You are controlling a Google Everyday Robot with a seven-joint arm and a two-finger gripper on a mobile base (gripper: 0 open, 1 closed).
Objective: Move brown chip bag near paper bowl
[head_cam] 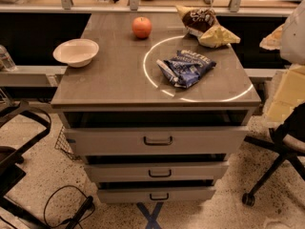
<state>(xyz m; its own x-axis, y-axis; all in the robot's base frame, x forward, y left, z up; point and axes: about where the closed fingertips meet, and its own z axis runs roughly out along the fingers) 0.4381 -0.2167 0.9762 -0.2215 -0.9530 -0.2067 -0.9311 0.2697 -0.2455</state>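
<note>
Hanging close at the right edge, the gripper [286, 94] stands fully open. On the table [109, 80], the paper bowl [76, 51] sits far left. The brown chip bag [200, 19] lies crumpled at the far right corner, dark with white lettering. It is probably light, soft and slippery, so its tan-yellow end looks the best hold.

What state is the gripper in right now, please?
Gripper: fully open; it hangs at the picture's right edge, apart from the crinkled dark brown chip bag.
</note>
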